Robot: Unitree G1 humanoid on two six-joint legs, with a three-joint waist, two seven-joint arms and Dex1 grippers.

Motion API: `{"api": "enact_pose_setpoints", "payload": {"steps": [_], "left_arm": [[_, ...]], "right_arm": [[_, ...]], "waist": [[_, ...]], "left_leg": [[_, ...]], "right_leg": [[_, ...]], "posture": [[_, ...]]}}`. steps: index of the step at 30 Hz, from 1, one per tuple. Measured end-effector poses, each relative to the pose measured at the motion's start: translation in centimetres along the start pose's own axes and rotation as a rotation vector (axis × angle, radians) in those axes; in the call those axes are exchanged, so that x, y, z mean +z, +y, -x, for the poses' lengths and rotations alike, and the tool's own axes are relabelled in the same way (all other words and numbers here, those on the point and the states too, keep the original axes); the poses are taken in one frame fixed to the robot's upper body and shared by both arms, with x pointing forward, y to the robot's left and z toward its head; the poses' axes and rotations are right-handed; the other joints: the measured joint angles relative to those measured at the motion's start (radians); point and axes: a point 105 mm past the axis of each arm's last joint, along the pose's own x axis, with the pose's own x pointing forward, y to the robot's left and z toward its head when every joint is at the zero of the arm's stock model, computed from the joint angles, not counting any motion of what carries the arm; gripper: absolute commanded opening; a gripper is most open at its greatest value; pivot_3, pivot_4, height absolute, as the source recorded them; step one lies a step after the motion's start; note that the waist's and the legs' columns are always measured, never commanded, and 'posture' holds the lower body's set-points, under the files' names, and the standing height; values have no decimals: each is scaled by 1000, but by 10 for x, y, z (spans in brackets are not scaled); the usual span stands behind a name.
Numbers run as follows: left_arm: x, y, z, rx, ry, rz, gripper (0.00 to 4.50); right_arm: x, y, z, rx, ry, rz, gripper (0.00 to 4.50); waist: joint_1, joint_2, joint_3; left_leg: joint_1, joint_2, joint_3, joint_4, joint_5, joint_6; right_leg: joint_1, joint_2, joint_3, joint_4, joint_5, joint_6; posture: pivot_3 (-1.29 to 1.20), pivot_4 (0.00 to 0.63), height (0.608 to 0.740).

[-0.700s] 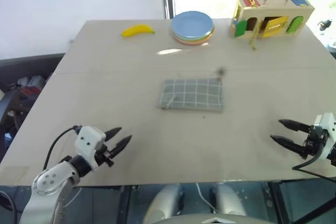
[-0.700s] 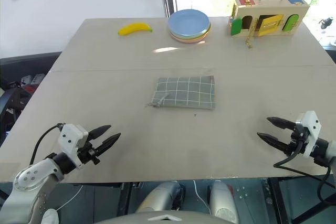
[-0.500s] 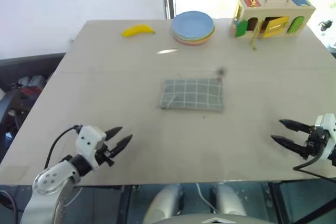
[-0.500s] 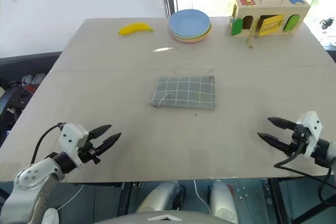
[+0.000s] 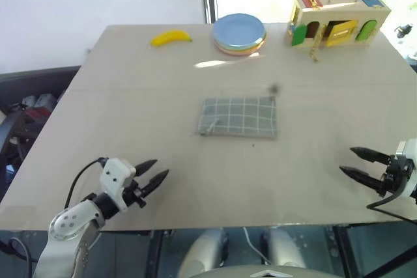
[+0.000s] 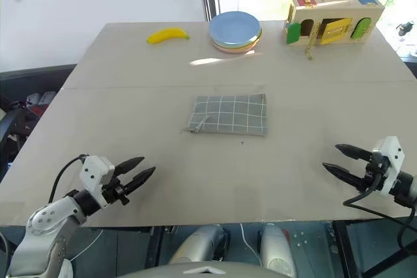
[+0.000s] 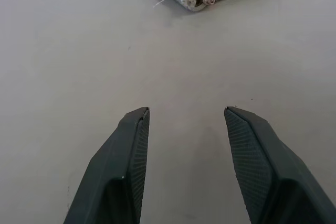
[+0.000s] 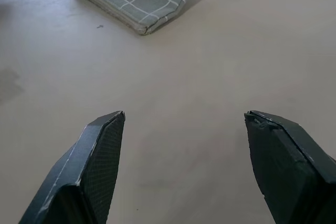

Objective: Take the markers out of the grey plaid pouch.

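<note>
Lying flat mid-table (image 6: 98, 96), the grey plaid pouch (image 6: 228, 114) is flanked by the empty, parted left claw (image 6: 141, 171) and right claw (image 6: 335, 159).

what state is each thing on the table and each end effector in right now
grey plaid pouch: flat on the table, looks closed, no markers showing
left end effector: open, empty, short of the pouch
right end effector: open, empty, short of the pouch
banana: lying at the far edge
plates: stacked
wooden box: upright, yellow door ajar
</note>
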Motion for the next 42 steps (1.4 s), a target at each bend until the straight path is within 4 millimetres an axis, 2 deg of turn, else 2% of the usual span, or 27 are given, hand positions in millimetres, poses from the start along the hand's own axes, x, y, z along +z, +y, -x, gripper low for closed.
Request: {"api": "enact_pose_setpoints", "payload": {"steps": [12,17,24,27,29,32,35,36,38,42], "left_arm": [[1,11,-6,9,-16,-10,2298],[3,14,-15,-39,-10,-43,2298],[24,46,-39,-121,-64,-83,2298],[25,49,-49,-167,-38,-137,2298],[28,58,-61,-200,19,-390,2298],[38,72,-72,-163,6,-529,2298],[64,82,-88,-124,-60,-734,2298],[67,81,-90,-132,-61,-797,2298],[69,72,-97,-197,-65,-1069,2298],[65,50,-109,-293,-129,-1235,2298]], "right_arm": [[0,0,0,18,17,-28,3712],[8,7,-4,66,-23,-68,3712],[18,8,-12,77,-77,-77,3712],[15,9,-12,70,-87,-86,3712],[12,11,-13,65,-95,-99,3712],[10,11,-11,50,-100,-108,3712],[10,12,-11,40,-111,-103,3712],[10,12,-11,38,-113,-102,3712],[8,12,-9,20,-115,-106,3712],[8,11,-9,10,-117,-103,3712]], "waist": [[0,0,0],[0,0,0],[0,0,0],[-1,-1,0],[-1,-1,0],[0,-2,1],[0,-3,2],[-1,-4,2],[-3,-4,2],[-2,-4,2]], "left_leg": [[0,0,0,0,0,-1],[0,0,0,0,0,-1],[-1,0,-1,1,1,-2],[-1,0,-1,1,1,-2],[-1,0,-2,0,1,-2],[-2,-1,-2,1,1,-2],[-2,-1,-2,1,1,-2],[-2,-1,-2,1,1,-2],[-2,-1,-1,0,1,-2],[-4,-1,0,0,1,-2]], "right_leg": [[0,0,0,0,0,0],[0,0,0,0,0,0],[0,0,-2,0,0,0],[0,0,-2,0,0,0],[0,0,-2,0,0,0],[-1,0,-2,0,0,0],[-1,0,-2,0,0,0],[-1,0,-2,0,0,0],[-1,0,0,-1,0,0],[-3,0,0,0,0,0]], "posture": [[0,150,740],[0,150,740],[0,150,740],[0,150,740],[0,150,740],[0,150,740],[0,150,740],[0,150,740],[0,150,740],[0,150,740]]}}
